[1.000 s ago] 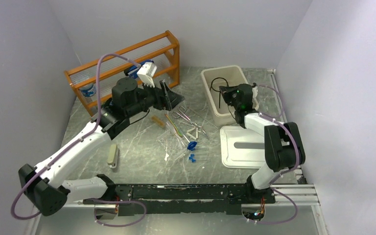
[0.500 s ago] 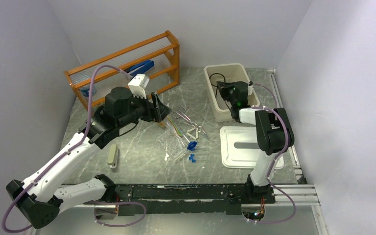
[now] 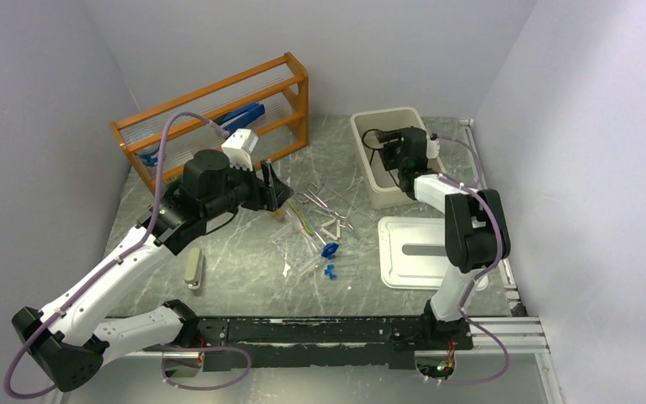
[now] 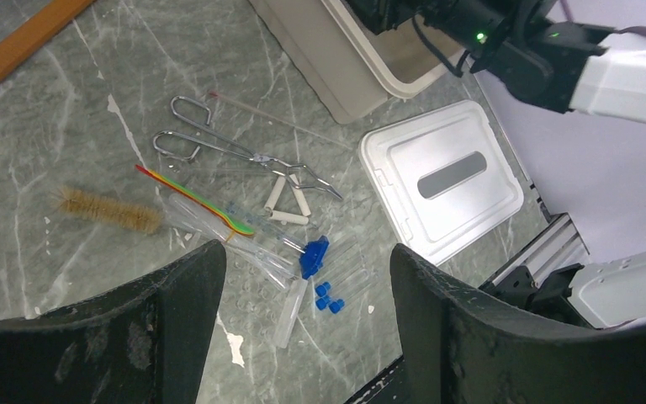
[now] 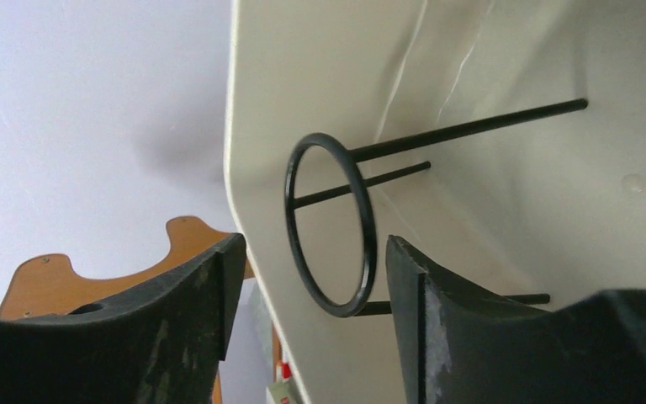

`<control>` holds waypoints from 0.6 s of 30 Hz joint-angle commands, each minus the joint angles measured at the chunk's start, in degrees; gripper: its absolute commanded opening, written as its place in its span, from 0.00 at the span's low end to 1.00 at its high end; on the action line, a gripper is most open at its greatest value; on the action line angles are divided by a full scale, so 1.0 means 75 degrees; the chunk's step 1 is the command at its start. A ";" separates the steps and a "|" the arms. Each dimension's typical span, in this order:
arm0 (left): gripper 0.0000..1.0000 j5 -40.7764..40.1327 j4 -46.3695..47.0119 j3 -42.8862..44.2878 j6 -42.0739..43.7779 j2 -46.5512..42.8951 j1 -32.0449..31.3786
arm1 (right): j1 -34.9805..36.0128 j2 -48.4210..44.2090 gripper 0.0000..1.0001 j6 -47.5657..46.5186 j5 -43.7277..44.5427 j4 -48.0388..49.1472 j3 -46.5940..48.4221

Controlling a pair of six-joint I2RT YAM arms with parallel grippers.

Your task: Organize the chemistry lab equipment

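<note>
The black wire ring stand (image 5: 471, 128) stands upright inside the beige bin (image 5: 513, 219), its ring on top. My right gripper (image 5: 313, 252) hangs open just above it, touching nothing; in the top view it (image 3: 384, 154) sits over the bin (image 3: 368, 189). My left gripper (image 4: 305, 261) is open above the pile on the table. The pile holds metal tweezers (image 4: 219, 147), a white triangle (image 4: 290, 202), thin rods (image 4: 193, 202), clear blue-capped tubes (image 4: 328, 299) and a bristle brush (image 4: 105, 210). In the top view the left gripper (image 3: 284, 188) is just left of the pile.
The bin's white lid (image 3: 425, 250) lies flat on the table at the right. A wooden rack (image 3: 219, 93) stands at the back left with a blue stapler (image 3: 242, 115) in it. A beige oblong bar (image 3: 192, 267) rests beside the left arm.
My right gripper has opened and let go of the ring stand, which now rests in the bin. My left arm drew back from the wooden rack toward the pile.
</note>
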 commanded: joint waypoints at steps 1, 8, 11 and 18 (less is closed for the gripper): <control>0.76 -0.0295 -0.0259 0.0199 0.0177 -0.0210 0.0042 | 0.0220 -0.0604 0.68 -0.0602 0.1188 -0.1521 0.0553; 0.78 -0.0631 -0.0548 0.0263 0.0360 -0.0466 0.0042 | 0.0599 -0.0868 0.68 -0.1736 0.2458 -0.3087 0.1318; 0.79 -0.0773 -0.0633 0.0207 0.0409 -0.0592 0.0042 | 0.0667 -0.0673 0.66 -0.2209 0.2880 -0.3760 0.1534; 0.80 -0.0855 -0.0756 0.0190 0.0474 -0.0710 0.0042 | 0.0642 -0.0889 0.66 -0.2514 0.2909 -0.3981 0.1062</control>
